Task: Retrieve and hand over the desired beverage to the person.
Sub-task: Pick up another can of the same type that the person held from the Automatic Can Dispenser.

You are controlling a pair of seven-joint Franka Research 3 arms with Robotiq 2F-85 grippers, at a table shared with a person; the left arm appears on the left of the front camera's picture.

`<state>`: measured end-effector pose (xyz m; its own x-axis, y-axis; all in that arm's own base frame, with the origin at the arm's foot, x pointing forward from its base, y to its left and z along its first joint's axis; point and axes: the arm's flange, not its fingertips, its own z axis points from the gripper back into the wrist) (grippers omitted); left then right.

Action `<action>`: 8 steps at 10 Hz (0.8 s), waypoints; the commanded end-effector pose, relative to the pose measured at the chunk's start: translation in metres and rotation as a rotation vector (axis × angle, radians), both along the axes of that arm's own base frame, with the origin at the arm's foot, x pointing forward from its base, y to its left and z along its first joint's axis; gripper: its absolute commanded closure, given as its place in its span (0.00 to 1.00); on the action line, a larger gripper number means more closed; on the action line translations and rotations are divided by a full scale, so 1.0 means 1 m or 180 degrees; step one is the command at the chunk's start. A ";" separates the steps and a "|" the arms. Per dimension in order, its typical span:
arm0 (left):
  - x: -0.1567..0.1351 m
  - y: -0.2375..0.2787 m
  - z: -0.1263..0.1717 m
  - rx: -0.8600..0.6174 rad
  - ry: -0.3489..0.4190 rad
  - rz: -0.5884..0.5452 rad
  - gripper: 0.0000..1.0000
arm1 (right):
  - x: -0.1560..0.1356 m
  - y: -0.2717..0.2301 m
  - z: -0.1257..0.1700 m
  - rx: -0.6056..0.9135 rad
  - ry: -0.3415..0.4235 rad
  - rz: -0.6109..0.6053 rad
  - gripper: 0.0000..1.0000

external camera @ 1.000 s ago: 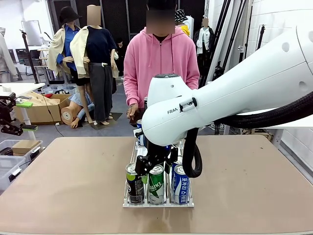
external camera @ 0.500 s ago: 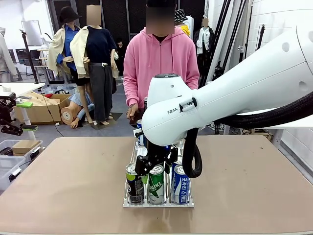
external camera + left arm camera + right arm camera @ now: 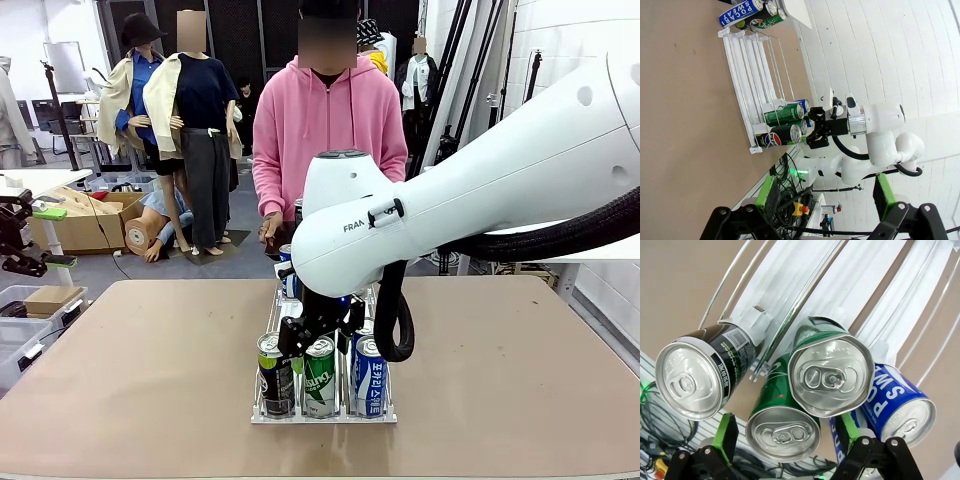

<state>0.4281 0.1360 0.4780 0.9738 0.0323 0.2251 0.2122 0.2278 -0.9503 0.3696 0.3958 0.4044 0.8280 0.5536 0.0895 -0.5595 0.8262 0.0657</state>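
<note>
the right gripper (image 3: 318,338) hangs over the near end of a white wire rack (image 3: 325,416) on the brown table (image 3: 140,380). its jaws are wide and straddle the top of a green can (image 3: 320,378), with a gap showing on either side. the green can stands upright in the rack's middle lane, between a black can (image 3: 272,378) and a blue can (image 3: 368,376). a second green can (image 3: 832,372) sits just beside it. the person (image 3: 328,130) in a pink hooded sweatshirt stands at the far side of the table, one hand (image 3: 270,230) near the rack's far end. the left gripper (image 3: 825,185), well apart from the rack, is spread wide with nothing between its fingers.
</note>
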 end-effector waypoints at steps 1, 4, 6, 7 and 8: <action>-0.003 0.000 0.001 0.0001 -0.0012 0.0026 0.00 | -0.001 0.004 -0.001 -0.0021 -0.0080 -0.0075 0.05; -0.003 0.000 0.001 0.0001 -0.0012 0.0026 0.00 | 0.001 0.005 -0.003 -0.0016 -0.0104 -0.0077 0.13; -0.003 0.000 0.001 0.0001 -0.0012 0.0026 0.00 | 0.002 0.006 -0.004 -0.0003 -0.0130 -0.0078 0.29; -0.003 0.000 0.001 0.0001 -0.0012 0.0026 0.00 | 0.003 0.006 -0.004 0.0006 -0.0144 -0.0084 0.37; -0.003 0.000 0.001 0.0001 -0.0012 0.0026 0.00 | 0.003 0.007 -0.004 0.0023 -0.0132 -0.0072 0.45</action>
<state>0.4281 0.1360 0.4780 0.9738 0.0323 0.2251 0.2121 0.2278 -0.9503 0.3724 0.3962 0.4053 0.8279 0.5503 0.1081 -0.5584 0.8269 0.0669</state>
